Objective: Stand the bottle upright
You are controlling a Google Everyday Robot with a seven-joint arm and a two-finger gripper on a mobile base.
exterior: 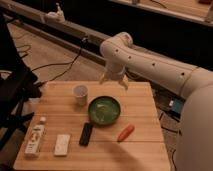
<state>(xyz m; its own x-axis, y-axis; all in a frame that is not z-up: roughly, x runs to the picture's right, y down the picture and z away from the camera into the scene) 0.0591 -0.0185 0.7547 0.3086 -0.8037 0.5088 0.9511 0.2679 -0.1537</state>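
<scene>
The bottle [36, 137] lies on its side at the front left of the wooden table [140, 105], white cap pointing to the far side, pale green-and-tan label facing up. My gripper [114, 80] hangs from the white arm [150, 62] over the table's far edge, above and behind the green bowl, well away from the bottle. It holds nothing that I can see.
A white cup [80, 93] stands at the back left. A green bowl [104, 110] sits mid-table. A black remote [86, 134], a flat white block [62, 144] and an orange carrot [125, 132] lie along the front. A black chair [12, 85] stands left.
</scene>
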